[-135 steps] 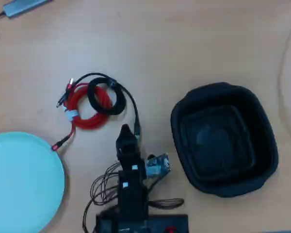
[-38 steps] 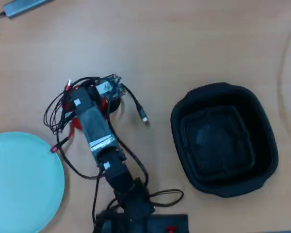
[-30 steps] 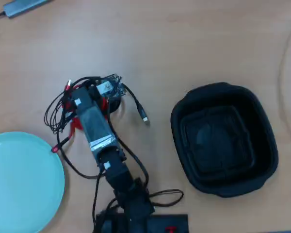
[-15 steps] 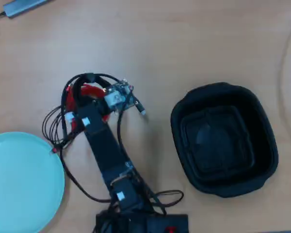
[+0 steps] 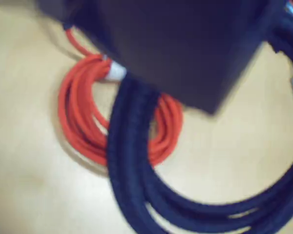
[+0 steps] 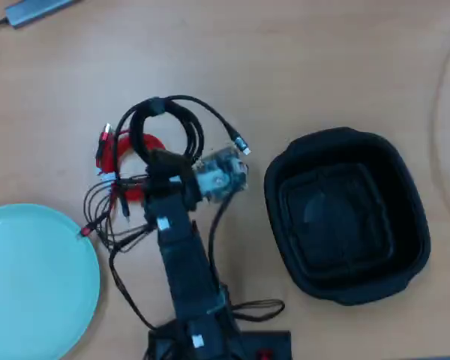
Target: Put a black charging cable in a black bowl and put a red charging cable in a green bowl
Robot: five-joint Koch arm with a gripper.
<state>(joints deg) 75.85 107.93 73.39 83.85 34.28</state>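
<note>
We see the black charging cable looped out just beyond the jaws, its coil held in the air partly over the red charging cable on the tabletop. Whether the jaws are apart or together we cannot tell (the arm's body hides them). In the overhead view the black bowl sits right of the jaws, the green bowl left.
</note>
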